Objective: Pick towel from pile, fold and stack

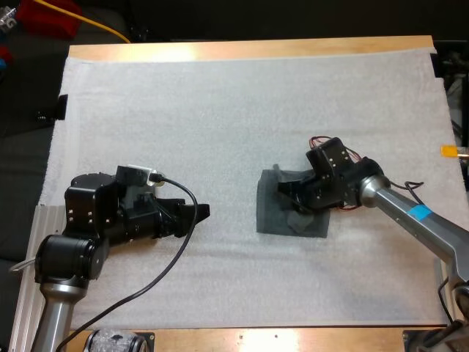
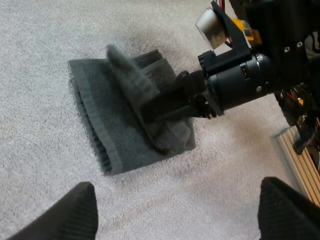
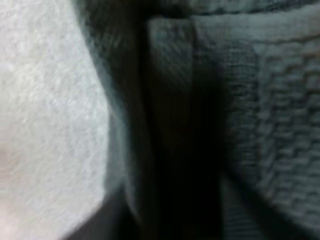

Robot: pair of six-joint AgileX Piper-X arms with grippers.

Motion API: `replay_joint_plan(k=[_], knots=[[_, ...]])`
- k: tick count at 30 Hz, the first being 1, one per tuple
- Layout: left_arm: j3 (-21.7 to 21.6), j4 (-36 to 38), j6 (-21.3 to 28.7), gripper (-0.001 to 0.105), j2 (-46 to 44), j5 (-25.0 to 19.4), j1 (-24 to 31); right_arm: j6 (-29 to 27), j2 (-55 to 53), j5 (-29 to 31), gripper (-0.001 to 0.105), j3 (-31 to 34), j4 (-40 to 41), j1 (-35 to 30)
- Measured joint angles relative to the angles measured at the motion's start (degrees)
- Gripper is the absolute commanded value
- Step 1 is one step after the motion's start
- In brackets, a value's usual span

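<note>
- My left gripper hangs over bare mat left of the mat's middle and points towards the towel. Its fingers stand wide apart, touching nothing.
- One dark grey-green towel lies right of the mat's middle, well in from every edge and well apart from the left gripper. Most of it lies flat. One flap is raised and bunched near its middle.
- My right gripper is down on the towel at that raised flap. Cloth lies against the wrist camera, and I cannot tell whether the gripper is clamped or open.
- The wooden table shows as a strip along the mat's far edge.
</note>
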Motion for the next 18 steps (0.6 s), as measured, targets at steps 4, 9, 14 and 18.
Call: replay_joint_plan(k=[4,9,14,18], knots=[[0.0,0.0,0.0,0.065,0.0,0.0,0.0,-2.62,-1.17,-5.05,0.08,-1.05,-1.89,0.0],[0.0,0.0,0.0,0.065,0.0,0.0,0.0,-3.69,-5.8,-5.93,0.078,-1.84,-3.73,0.0],[0.0,0.0,0.0,0.065,0.0,0.0,0.0,-2.02,-6.93,-6.15,0.078,-2.12,-2.64,0.0],[0.0,0.0,0.0,0.065,0.0,0.0,0.0,-1.88,-6.67,-6.17,0.078,-0.71,-1.21,0.0]])
